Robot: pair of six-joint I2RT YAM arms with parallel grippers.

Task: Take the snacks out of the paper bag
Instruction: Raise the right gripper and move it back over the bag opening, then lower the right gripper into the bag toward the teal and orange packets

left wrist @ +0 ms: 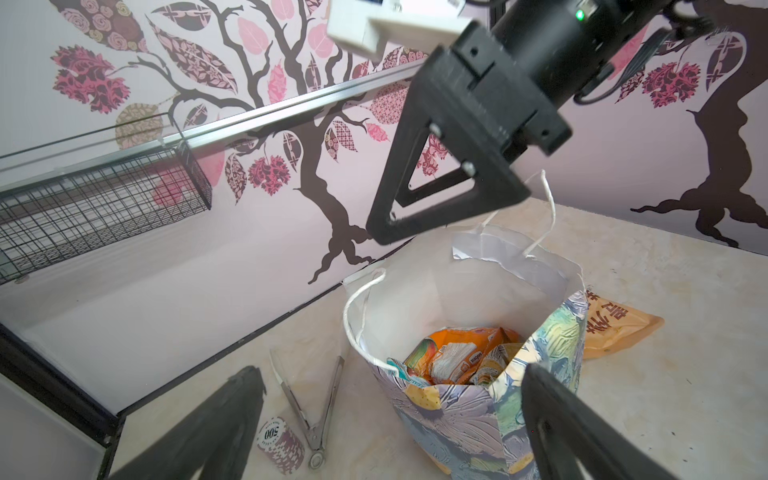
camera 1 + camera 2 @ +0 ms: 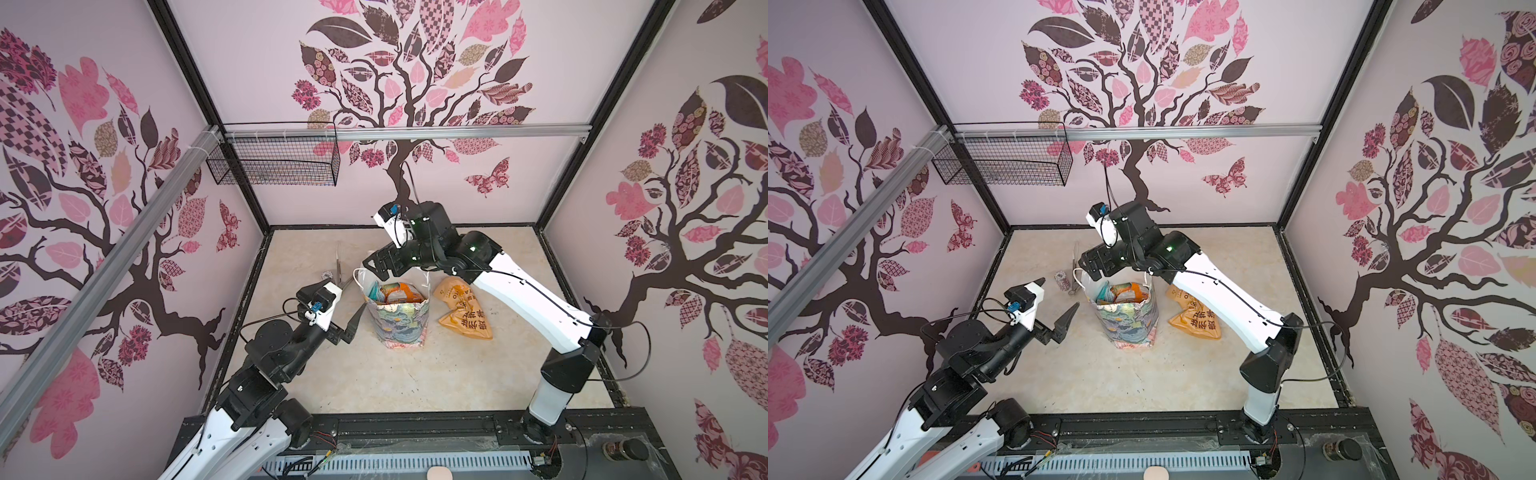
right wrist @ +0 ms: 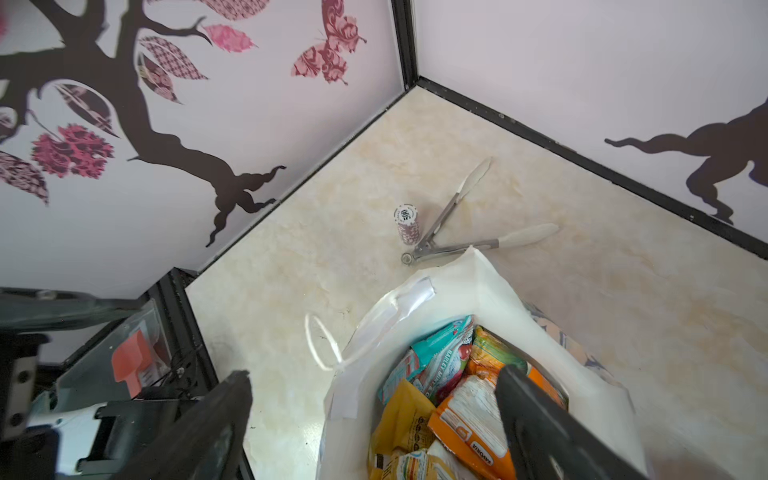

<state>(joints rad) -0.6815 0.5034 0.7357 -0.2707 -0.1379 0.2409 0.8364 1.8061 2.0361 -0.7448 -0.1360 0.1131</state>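
Jaws of the right gripper (image 2: 376, 271) stand spread, empty, over the upright floral-print paper bag (image 2: 401, 324) at centre frame; left gripper (image 2: 1059, 293), likewise spread, hangs left of it. Crinkly plastic snack packets (image 2: 395, 293) sit in the bag; one large orange packet (image 2: 463, 309) lies just right.

Soft, even, bright light fills the scene; shadows on the tabletop (image 2: 415, 374) are faint. Both top views bow little at the edges. In the wrist views the near jaws are blurred.
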